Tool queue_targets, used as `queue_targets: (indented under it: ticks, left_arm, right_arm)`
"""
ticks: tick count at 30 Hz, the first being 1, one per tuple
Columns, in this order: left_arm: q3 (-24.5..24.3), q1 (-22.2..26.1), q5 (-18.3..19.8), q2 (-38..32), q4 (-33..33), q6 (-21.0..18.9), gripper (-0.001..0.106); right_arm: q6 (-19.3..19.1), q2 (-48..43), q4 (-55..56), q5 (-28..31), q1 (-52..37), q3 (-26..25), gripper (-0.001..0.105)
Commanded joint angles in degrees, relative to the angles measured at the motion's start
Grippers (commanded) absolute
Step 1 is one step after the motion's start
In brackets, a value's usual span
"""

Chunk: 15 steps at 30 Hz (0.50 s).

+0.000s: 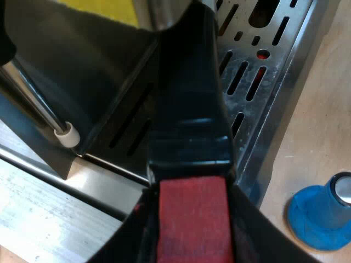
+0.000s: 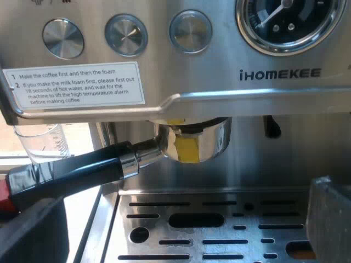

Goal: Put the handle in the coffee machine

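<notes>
While my left gripper [image 1: 189,200] is clamping both fingers on the handle [image 1: 186,109] just at its red end [image 1: 192,224], the metal holder [image 2: 197,139] is sitting up against the underside of the espresso machine [image 2: 285,74]. It is at the machine's front, below the row of round buttons [image 2: 126,34] and the pressure gauge [image 2: 285,19]. Seen from my right wrist, the handle is sticking out sideways from the holder and sloping a little downward, past the edge of the slotted drip tray [image 2: 296,216]. Whether the holder is locked in, I cannot tell. My right gripper [image 2: 189,197] is hanging in front of the machine with its fingers wide apart, gripping nothing, and the drip tray is lying between them. A measuring glass [image 2: 41,142] is standing beyond the handle, at the machine's side. A blue tamper [image 1: 321,216] is resting on the table [image 1: 323,109] just beside the drip tray's edge, near my left gripper. A steam wand [image 1: 33,101] with a white tip is pointing down next to the tray.
</notes>
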Motion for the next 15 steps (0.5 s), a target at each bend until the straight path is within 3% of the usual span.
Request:
queue_targets:
  ticks: [1, 15]
  left_arm:
    - [-0.89, 0.1, 2.17, -0.28, -1.52, -0.57, 0.0]
    - [-1.48, 0.1, 2.17, -0.28, -3.18, -1.47, 0.0]
  right_arm:
    - [-0.72, -0.12, -0.42, 0.35, 0.1, -0.04, 0.087]
    - [-0.72, -0.12, -0.42, 0.35, 0.1, -0.04, 0.087]
